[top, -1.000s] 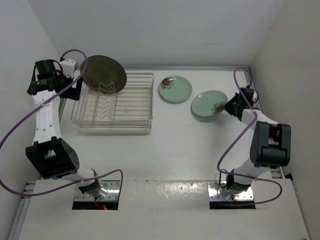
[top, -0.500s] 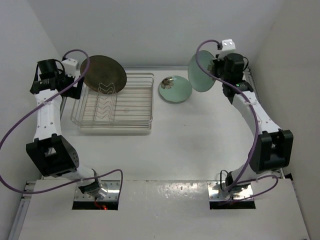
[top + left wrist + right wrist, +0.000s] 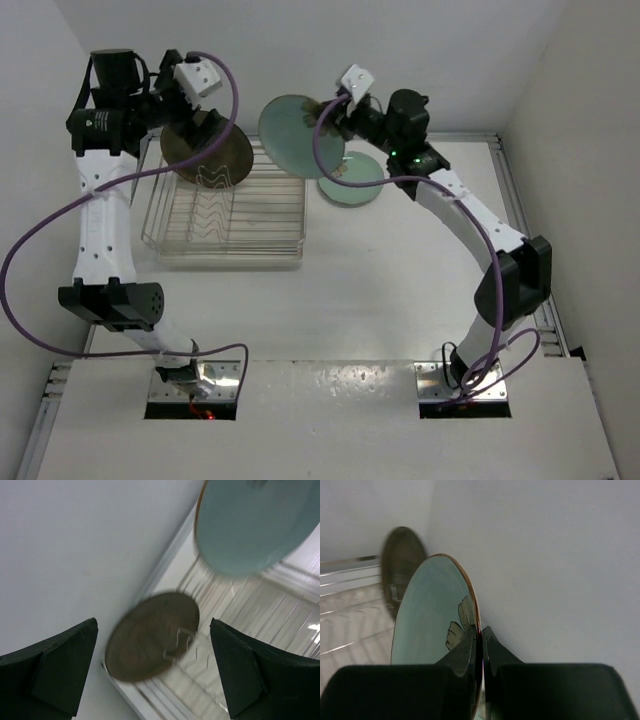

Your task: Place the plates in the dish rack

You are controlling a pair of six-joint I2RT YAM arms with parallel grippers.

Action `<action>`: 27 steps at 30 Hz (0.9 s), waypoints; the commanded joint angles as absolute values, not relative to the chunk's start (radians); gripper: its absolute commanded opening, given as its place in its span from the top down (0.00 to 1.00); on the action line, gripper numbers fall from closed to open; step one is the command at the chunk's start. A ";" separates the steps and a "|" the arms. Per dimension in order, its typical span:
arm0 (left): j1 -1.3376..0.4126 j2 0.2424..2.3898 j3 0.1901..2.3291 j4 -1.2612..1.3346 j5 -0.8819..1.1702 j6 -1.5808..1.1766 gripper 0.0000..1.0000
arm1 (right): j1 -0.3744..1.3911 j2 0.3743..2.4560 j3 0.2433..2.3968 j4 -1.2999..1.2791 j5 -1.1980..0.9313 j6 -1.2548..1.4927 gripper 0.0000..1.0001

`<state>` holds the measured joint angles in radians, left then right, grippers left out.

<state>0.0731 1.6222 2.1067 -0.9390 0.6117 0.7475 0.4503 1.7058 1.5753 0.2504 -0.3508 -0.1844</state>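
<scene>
Plates [image 3: 295, 135] first: where do we have them, reckoned from the rack [image 3: 230, 258]?

We have the brown plate [image 3: 218, 160] standing tilted in the rack's far-left corner. Our right hand [image 3: 479, 630] is clenched on the rim of a mint plate [image 3: 427, 615], held on edge in the air over the rack's far-right corner. The second mint plate [image 3: 355, 188] lies flat on the counter [image 3: 350, 300] just right of the rack.

And our left hand [image 3: 153, 625]?

Released, spread wide and grasping nothing. It hovers above the rack's far-left corner, over the brown plate.

How do we do this step well?

We think we should keep the mint plate upright and match its face to the brown plate's lean. We'd lower it between the dividers [image 3: 215, 210] to the right of the brown plate, leaving a gap. We'd let go only once the lower rim sits in the wires. The left hand would do best to meet the right hand first and take the mint plate's rim.

What can't we make out?

Both wrist views blur over the rack, so we cannot tell which slot the brown plate fills or which are free. From above, our left arm [image 3: 100, 220] covers the brown plate's far rim. The held plate and our right arm [image 3: 460, 205] overlap the second mint plate. Our own fingers [image 3: 465, 655] cut off the held plate's lower edge.
</scene>
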 commanded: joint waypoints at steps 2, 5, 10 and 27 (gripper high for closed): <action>-0.050 1.669 2.195 -0.960 0.847 0.839 0.01 | 0.546 1.750 1.624 0.477 -0.509 -0.121 1.00; -0.147 1.701 2.171 -0.960 0.819 0.854 0.01 | 0.583 1.767 1.621 0.492 -0.522 -0.133 1.00; -0.195 1.721 2.098 -1.028 0.836 0.926 0.01 | 0.617 1.738 1.592 0.489 -0.520 -0.163 1.00; -0.219 1.740 2.075 -1.141 0.737 1.060 1.00 | 0.620 1.648 1.459 0.543 -0.497 -0.187 1.00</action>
<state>-0.2047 1.7683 2.0647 -1.1618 0.7658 1.0428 0.6182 1.7439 1.4372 0.3187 -0.5003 -0.2070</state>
